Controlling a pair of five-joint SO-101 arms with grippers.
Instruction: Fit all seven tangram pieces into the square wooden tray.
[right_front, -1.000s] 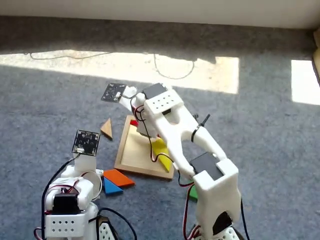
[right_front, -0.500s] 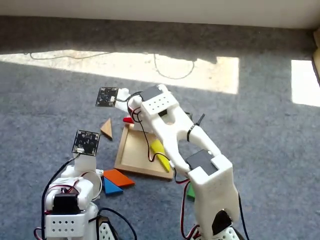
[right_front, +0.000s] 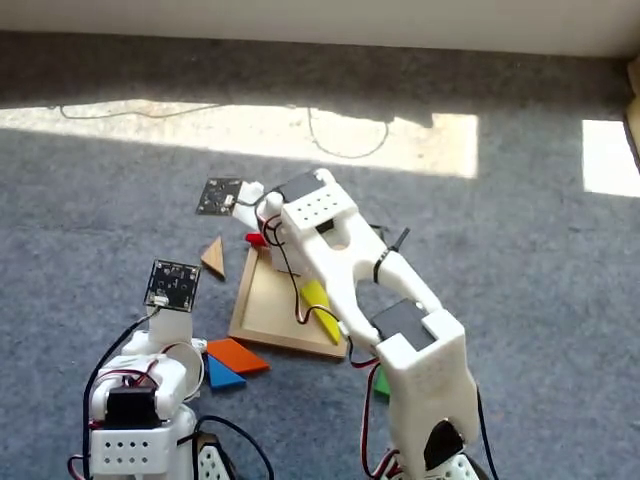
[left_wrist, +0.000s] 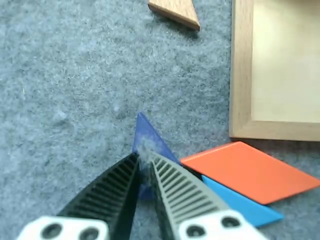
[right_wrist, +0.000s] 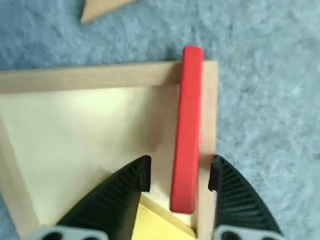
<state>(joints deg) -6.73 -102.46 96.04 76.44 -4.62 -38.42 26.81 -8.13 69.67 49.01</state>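
One shift: red piece onto tray rim; right gripper released, left gripper clenched on nothing.

The tray was pale plain wood, with a red piece and a yellow piece against it. On the grey-blue carpet lay an orange piece, a blue piece, a green piece and a tan wooden piece.

The high camera looks down over the carpet from afar; both wrist cameras face it closely; all share the wooden tray.
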